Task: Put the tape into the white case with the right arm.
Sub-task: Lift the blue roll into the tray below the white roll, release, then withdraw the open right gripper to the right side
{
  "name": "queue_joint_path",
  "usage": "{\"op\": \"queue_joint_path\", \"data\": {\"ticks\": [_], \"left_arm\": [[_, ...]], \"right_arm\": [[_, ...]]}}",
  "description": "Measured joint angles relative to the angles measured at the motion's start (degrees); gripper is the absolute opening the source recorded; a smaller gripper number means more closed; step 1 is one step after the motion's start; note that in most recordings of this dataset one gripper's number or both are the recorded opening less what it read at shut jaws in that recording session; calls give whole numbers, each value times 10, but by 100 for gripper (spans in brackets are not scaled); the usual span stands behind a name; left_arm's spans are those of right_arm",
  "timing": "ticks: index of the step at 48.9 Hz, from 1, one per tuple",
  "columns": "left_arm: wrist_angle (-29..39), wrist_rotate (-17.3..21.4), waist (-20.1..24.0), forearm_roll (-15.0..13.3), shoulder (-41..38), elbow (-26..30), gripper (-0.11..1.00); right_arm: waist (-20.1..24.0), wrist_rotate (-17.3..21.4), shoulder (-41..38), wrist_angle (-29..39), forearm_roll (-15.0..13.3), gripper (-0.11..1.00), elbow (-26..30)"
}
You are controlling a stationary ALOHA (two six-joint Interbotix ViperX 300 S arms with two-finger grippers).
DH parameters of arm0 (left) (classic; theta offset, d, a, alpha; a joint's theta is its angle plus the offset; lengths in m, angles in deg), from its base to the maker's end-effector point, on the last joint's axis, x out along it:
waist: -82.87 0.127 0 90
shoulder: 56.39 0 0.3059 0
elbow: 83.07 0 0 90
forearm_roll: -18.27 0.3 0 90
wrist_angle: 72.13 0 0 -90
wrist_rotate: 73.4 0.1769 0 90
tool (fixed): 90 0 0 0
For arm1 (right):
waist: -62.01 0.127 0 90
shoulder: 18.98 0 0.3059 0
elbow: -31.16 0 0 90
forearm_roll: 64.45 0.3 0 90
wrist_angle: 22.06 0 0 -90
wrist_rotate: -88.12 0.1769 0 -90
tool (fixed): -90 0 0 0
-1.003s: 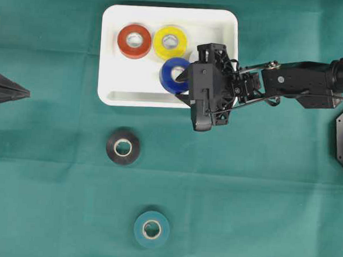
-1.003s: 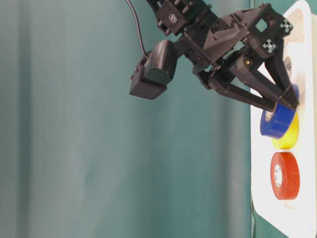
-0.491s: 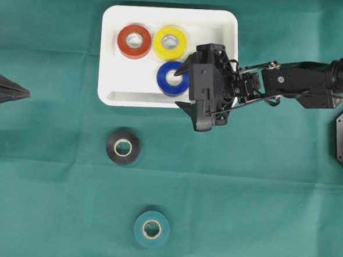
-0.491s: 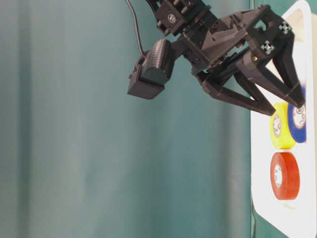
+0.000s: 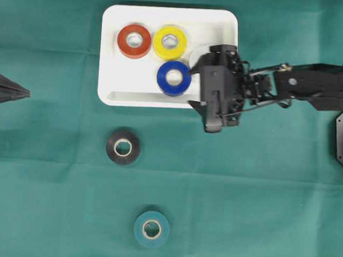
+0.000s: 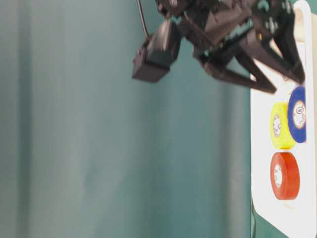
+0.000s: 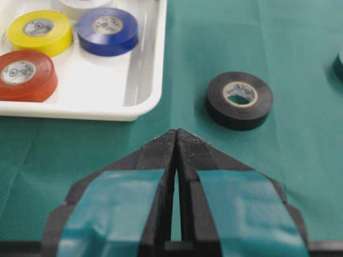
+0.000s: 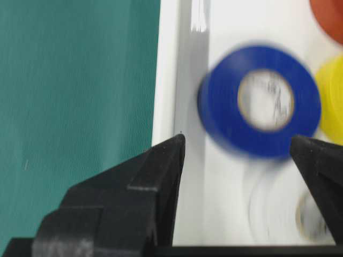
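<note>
1. Overhead view: a second ago the all-black right pincer [image 5: 193, 83] was clenched on the blue roll of plastic tape [image 5: 174, 78], tilted at the lower right part of the shallow white rectangular case [image 5: 109, 55]. Now that roll lies flat in the case, released, and the pincer has drawn back toward the case's right edge, its fingers spread. The blue roll sits just below the yellow roll of tape [image 5: 170, 42], which lies beside the red roll of tape [image 5: 134, 40] along the case's upper edge. I judge the rolls are being packed close so that the rest will fit.

2. Same view, on the green cloth of the bench: a black roll of tape [image 5: 123, 147] lies below the case's lower edge, and a teal roll of tape [image 5: 151, 229] lies nearer the bench's lower edge. Both are well apart from the right pincer and not yet in the case.

3. Table-level view: the right pincer [image 6: 289, 83] hangs above the case [image 6: 257, 148], its two long fingers parted and holding nothing. The blue roll [image 6: 297, 114] lies just beyond the tips.

4. Left wrist view: the left pincer with light-blue patches [image 7: 176, 140] is clenched on nothing, parked near the bench's left edge, likely because the task belongs to the other arm. The black roll [image 7: 239, 100] lies ahead of it.

5. Right wrist view: the blue roll [image 8: 261, 100] is blurred, lying between and beyond the spread fingertips, near the case's rim [image 8: 167, 80]. A pale round thing below it is a white roll of tape.
</note>
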Motion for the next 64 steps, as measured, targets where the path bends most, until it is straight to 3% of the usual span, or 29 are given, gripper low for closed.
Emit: {"op": "queue_joint_path", "data": {"ticks": [23,39,64], "left_arm": [[0,0,0,0,0,0,1],[0,0,1,0,0,0,1],[0,0,1,0,0,-1,1]], "right_arm": [[0,1,176,15,1,56,-166],[0,2,307,-40,3,56,-279],[19,2,330,-72,4,56,-308]]}}
